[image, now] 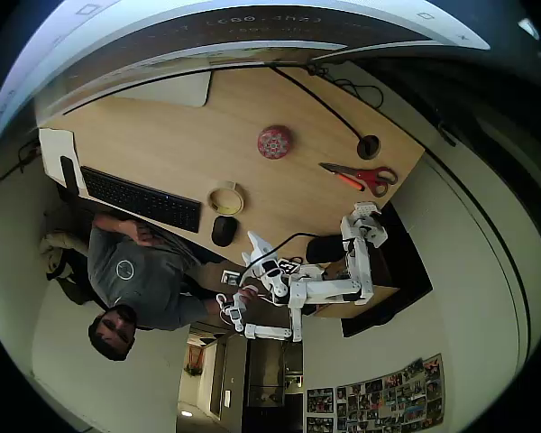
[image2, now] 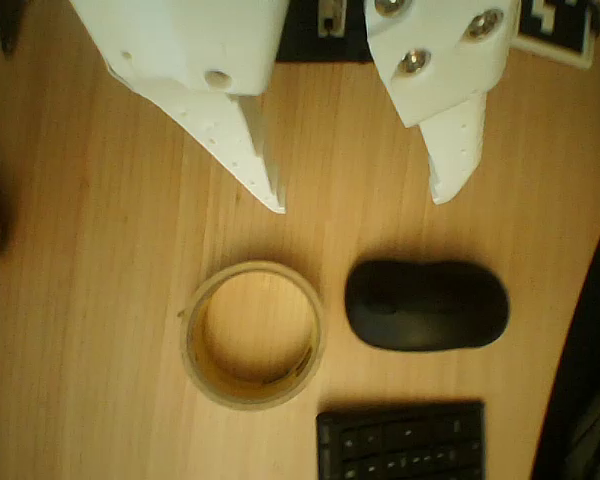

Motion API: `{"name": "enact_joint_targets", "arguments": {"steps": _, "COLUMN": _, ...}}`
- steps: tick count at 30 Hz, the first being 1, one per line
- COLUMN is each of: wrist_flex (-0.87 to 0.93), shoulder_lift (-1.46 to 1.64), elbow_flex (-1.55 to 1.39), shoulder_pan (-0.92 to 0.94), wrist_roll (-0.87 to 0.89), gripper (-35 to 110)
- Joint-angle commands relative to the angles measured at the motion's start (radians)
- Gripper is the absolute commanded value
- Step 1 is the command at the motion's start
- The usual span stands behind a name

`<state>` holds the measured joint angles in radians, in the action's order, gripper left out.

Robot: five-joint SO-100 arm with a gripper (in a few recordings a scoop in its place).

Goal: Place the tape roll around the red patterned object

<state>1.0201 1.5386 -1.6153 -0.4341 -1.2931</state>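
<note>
Wooden counter, items as laid. Tape roll: pale cream ring lying flat, open centre up, just left of the black mouse in the wrist view, with a black keyboard corner below them. Claw: white, both fingers spread apart, empty, hovering above the counter short of the ring and mouse. Red patterned object: round, alone mid-counter in the overhead view, well apart from the ring. Red-handled scissors: right of it, near the counter edge.
</note>
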Motion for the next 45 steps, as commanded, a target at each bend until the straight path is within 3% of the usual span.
{"name": "enact_joint_targets", "arguments": {"steps": 1, "wrist_flex": -0.040, "shoulder_lift": -0.057, "elbow_flex": 0.021, "shoulder_pan": 0.026, "wrist_roll": -0.005, "gripper": 38}}
{"name": "enact_joint_targets", "arguments": {"steps": 17, "wrist_flex": -0.074, "shoulder_lift": -0.261, "elbow_flex": 0.146, "shoulder_pan": 0.092, "wrist_roll": -0.034, "gripper": 36}}
{"name": "enact_joint_targets", "arguments": {"steps": 26, "wrist_flex": 0.126, "shoulder_lift": -0.245, "elbow_flex": 0.291, "shoulder_pan": 0.169, "wrist_roll": -0.069, "gripper": 37}}
{"name": "enact_joint_targets", "arguments": {"steps": 31, "wrist_flex": 0.236, "shoulder_lift": -0.301, "elbow_flex": 0.383, "shoulder_pan": 0.210, "wrist_roll": 0.031, "gripper": 40}}
{"name": "enact_joint_targets", "arguments": {"steps": 36, "wrist_flex": 0.276, "shoulder_lift": -0.209, "elbow_flex": 0.273, "shoulder_pan": 0.222, "wrist_roll": 0.215, "gripper": 45}}
{"name": "enact_joint_targets", "arguments": {"steps": 45, "wrist_flex": 0.232, "shoulder_lift": -0.175, "elbow_flex": 0.112, "shoulder_pan": 0.184, "wrist_roll": 0.449, "gripper": 46}}
